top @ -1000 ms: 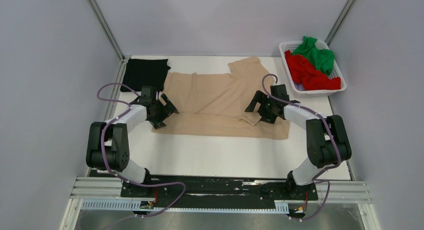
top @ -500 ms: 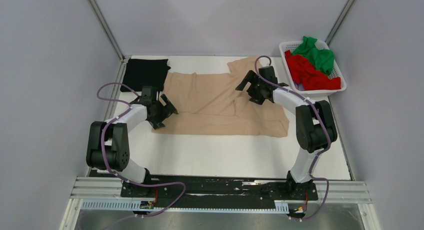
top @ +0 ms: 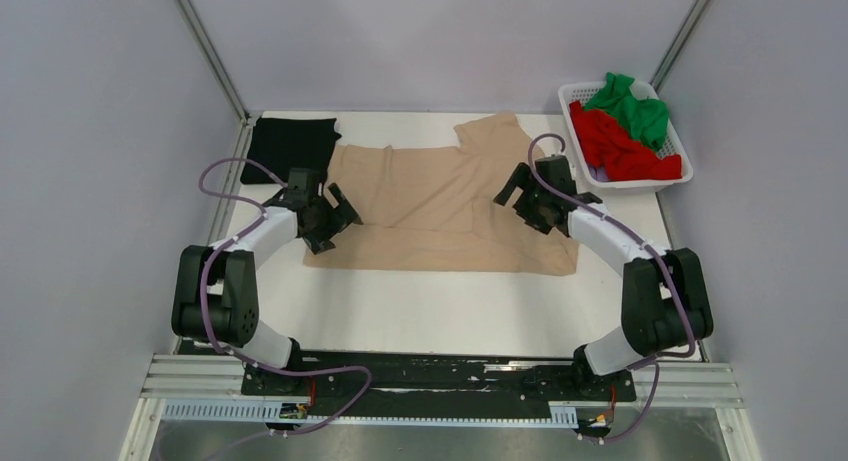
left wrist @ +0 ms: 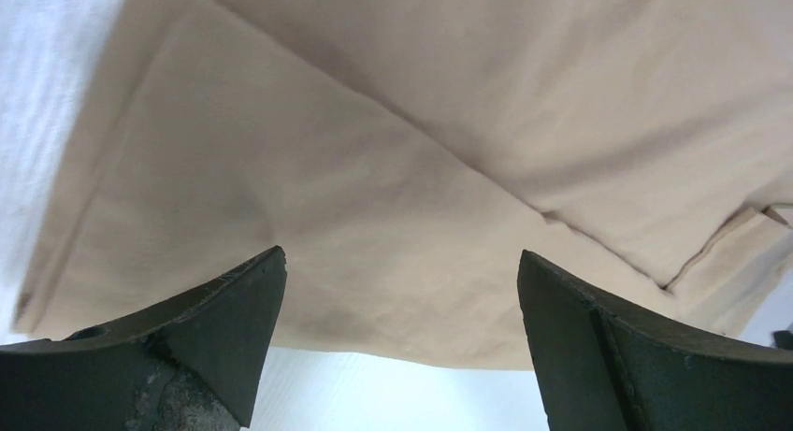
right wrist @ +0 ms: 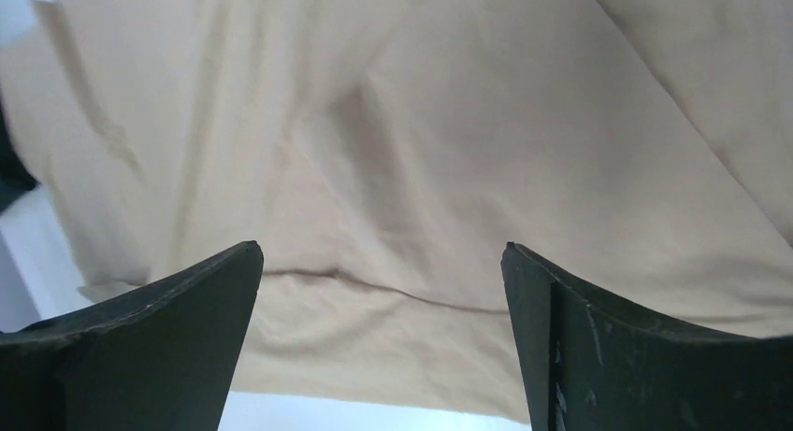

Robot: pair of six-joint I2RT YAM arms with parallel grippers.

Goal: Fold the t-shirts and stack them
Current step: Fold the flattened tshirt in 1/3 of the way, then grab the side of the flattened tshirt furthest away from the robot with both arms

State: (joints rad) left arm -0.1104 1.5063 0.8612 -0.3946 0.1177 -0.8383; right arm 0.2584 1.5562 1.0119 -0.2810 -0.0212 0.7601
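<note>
The beige t-shirt (top: 440, 206) lies spread flat across the middle of the white table, one sleeve pointing to the back. My left gripper (top: 338, 221) hovers open over the shirt's left edge, and my right gripper (top: 517, 203) hovers open over its right part. In the left wrist view the gripper (left wrist: 402, 263) has beige cloth (left wrist: 393, 169) and the shirt's near hem below the gap. In the right wrist view the gripper (right wrist: 383, 253) stands over a creased fold of the beige shirt (right wrist: 421, 150). Neither holds anything. A folded black t-shirt (top: 290, 149) rests at the back left.
A white slatted basket (top: 645, 185) at the back right holds a red t-shirt (top: 620, 149) and a green t-shirt (top: 632, 109). Bare white table (top: 430, 311) stretches between the beige shirt and the arm bases. Grey walls enclose three sides.
My right gripper swung toward the back of the shirt, then came partway back to the right. The left gripper barely moved. Both stayed open.
</note>
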